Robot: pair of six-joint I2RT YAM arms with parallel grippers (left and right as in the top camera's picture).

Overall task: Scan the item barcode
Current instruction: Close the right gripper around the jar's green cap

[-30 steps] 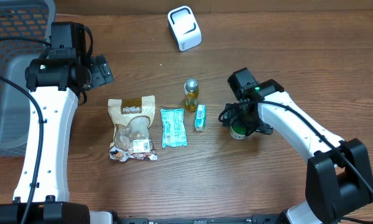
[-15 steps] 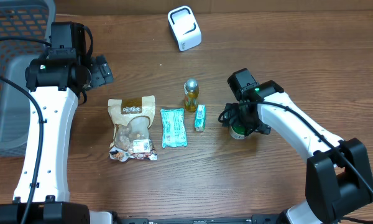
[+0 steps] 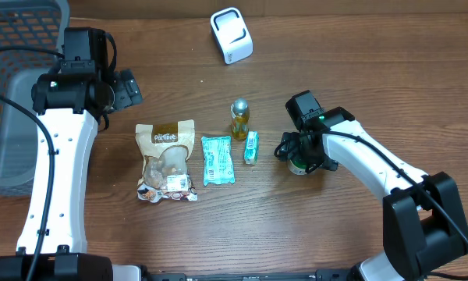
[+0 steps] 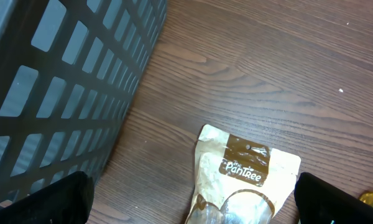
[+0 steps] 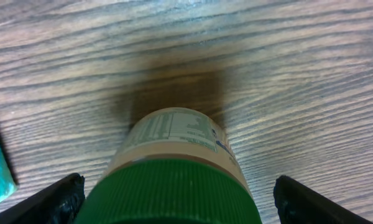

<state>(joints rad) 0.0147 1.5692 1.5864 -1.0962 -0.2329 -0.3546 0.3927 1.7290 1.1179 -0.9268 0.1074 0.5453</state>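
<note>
Right wrist view: jar (image 5: 174,134), green lid, upright on the counter (image 3: 335,62), long axis vertical, dead centre in the right claw (image 5: 177,186). That claw is spread wide, one finger either side of the jar's lid. It looks close in but not clamped. You see a printed panel on the jar, no barcode. Scanner (image 3: 232,35): white, well apart from the jar, up-counter and leftward. Left claw (image 4: 189,193): open, empty, far from the jar. The right arm is your nearer one.
</note>
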